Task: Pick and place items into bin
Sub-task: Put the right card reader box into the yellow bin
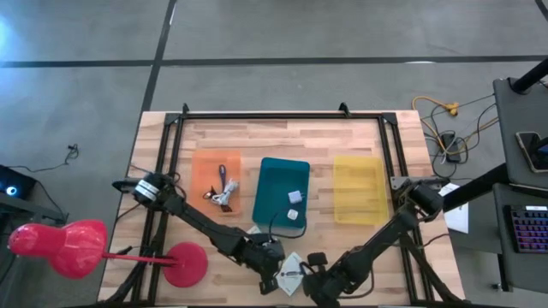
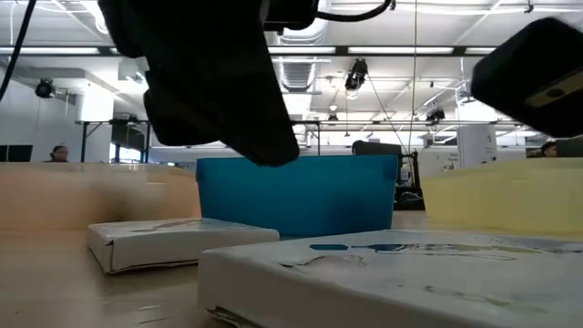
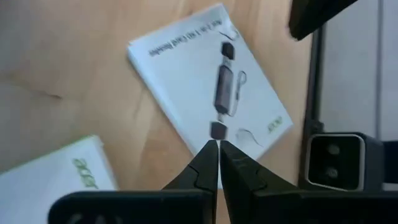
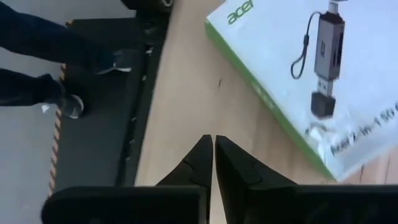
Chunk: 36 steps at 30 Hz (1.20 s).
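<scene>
Two flat white packets with dark prints [image 1: 294,272] [image 1: 267,285] lie flat near the table's front edge; the low view shows them close up [image 2: 182,241] [image 2: 392,273]. My left gripper [image 3: 219,144] [image 1: 276,270] is shut and hovers over the corner of one packet [image 3: 205,87], the other packet [image 3: 56,177] beside it. My right gripper [image 4: 213,138] [image 1: 310,279] is shut over bare wood, next to a packet [image 4: 311,74]. An orange bin [image 1: 199,167] holds a purple stick and a coiled white cable [image 1: 221,192]. A teal bin [image 1: 272,184] holds two white cubes [image 1: 294,197].
A yellow bin [image 1: 360,188] stands right of the teal one. A big pink-red stand [image 1: 77,248] sits at the table's left front corner. A black frame [image 1: 282,115] runs around the table. A person's legs [image 4: 37,68] show on the floor past the table edge.
</scene>
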Tool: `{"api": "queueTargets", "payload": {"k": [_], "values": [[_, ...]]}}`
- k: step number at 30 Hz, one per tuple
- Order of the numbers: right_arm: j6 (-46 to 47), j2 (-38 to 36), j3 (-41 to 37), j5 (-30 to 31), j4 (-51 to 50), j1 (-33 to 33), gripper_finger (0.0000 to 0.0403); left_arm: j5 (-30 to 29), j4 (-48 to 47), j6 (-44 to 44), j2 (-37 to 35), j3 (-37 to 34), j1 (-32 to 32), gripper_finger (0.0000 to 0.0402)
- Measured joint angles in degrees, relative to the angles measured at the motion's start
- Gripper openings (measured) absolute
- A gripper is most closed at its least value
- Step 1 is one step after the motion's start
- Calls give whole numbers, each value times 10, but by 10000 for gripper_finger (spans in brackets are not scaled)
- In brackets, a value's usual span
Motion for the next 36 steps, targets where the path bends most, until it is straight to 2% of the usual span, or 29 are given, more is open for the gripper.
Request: {"api": "queueTargets", "payload": {"k": [10,20,27,29,33,36], "values": [[-14,31,3,11,16,-18,9,6,9,-9,5,-7,-3,0],[-13,26,13,84,12,-27,9,43,69,-24,64,-3,-4,0],[-18,25,39,174,12,-29,9,34,66,-6,63,-3,-5,0],[-24,25,49,171,-7,-30,9,33,66,-6,63,-4,-5,0],[-9,22,62,157,-114,-17,9,33,63,-2,59,-3,-5,0],[-11,24,51,140,-110,-2,9,13,45,21,46,4,-5,0]]}}
